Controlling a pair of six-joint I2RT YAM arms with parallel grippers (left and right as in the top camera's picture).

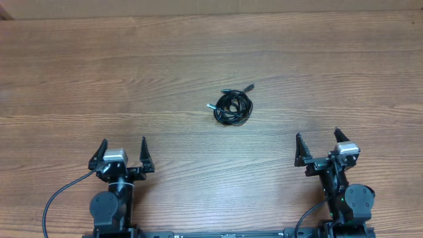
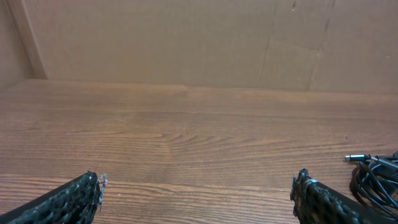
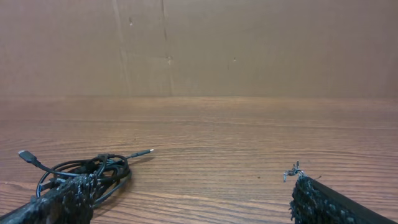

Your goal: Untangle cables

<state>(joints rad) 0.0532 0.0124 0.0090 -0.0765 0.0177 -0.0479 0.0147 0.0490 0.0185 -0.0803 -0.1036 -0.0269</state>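
Cables (image 1: 232, 106) — one tight coil — lie on the surface (image 1: 198, 53) ahead of and between both finger pairs, well apart from each.

Risk: pinching the whole bundle would likely lift it still knotted. Pulling one end could cinch the loops tighter, and thin cord may slip.

Left fingers (image 1: 145, 151) and right fingers (image 1: 300, 149) are spread wide — holding and touching nothing.

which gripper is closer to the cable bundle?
The right gripper: the cables lie right of centre, a shorter gap than to the left gripper. Both jaws stand open, empty.
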